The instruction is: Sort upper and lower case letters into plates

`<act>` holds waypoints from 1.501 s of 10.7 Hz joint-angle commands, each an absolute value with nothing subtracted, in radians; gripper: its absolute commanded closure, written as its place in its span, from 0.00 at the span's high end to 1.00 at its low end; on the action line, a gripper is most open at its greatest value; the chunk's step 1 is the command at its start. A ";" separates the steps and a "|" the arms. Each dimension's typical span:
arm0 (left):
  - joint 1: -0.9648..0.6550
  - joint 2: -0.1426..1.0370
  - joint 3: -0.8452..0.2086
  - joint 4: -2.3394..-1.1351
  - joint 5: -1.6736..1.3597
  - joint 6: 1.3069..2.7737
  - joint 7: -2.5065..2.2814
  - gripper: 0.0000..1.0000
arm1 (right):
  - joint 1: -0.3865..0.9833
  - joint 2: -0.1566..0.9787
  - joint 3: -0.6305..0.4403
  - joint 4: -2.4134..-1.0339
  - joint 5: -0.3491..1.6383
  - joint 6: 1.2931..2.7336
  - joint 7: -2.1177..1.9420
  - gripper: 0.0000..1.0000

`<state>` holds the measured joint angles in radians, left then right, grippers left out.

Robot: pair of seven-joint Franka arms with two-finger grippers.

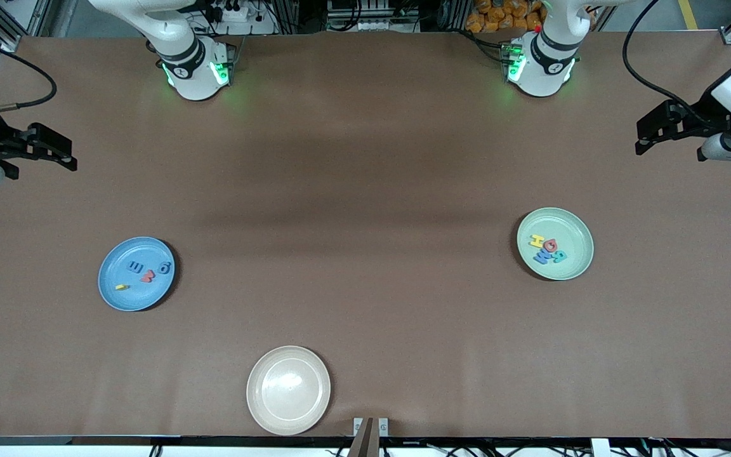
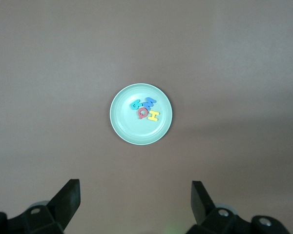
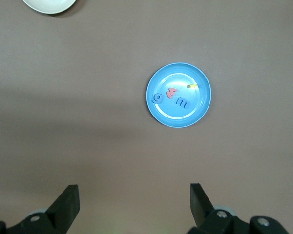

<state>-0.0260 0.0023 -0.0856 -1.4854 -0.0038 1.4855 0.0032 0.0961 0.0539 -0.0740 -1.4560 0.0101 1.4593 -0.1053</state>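
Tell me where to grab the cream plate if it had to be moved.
Take the cream plate by its raised rim, coming down from above with one finger inside and one outside. It lies flat, shallow and bare, probably too wide to span.

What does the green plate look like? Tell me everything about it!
The green plate is round, shallow and pale mint, with a raised rim; it looks like smooth plastic. It lies flat on the brown table, toward the left arm's end. Four small letters lie bunched in it: yellow, red, blue and teal. Nothing else touches it.
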 commanded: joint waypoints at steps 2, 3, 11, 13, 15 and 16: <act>-0.040 -0.006 -0.067 -1.488 -0.032 1.471 0.015 1.00 | 0.087 0.006 -0.060 -1.454 -0.012 1.427 -0.052 1.00; -0.041 -0.003 -0.069 -1.486 -0.032 1.471 0.015 1.00 | 0.084 0.006 -0.063 -1.454 -0.011 1.428 -0.052 1.00; -0.029 -0.003 -0.074 -1.483 -0.055 1.470 0.014 1.00 | 0.078 0.012 -0.068 -1.454 -0.012 1.474 -0.051 1.00; -0.028 -0.005 -0.069 -1.483 -0.052 1.470 0.014 1.00 | 0.080 0.014 -0.067 -1.456 -0.011 1.479 -0.051 1.00; -0.028 -0.005 -0.066 -1.483 -0.043 1.470 0.012 1.00 | 0.080 0.015 -0.067 -1.456 -0.009 1.479 -0.051 1.00; -0.028 -0.006 -0.064 -1.483 -0.038 1.467 0.011 1.00 | 0.080 0.015 -0.066 -1.457 -0.008 1.479 -0.051 1.00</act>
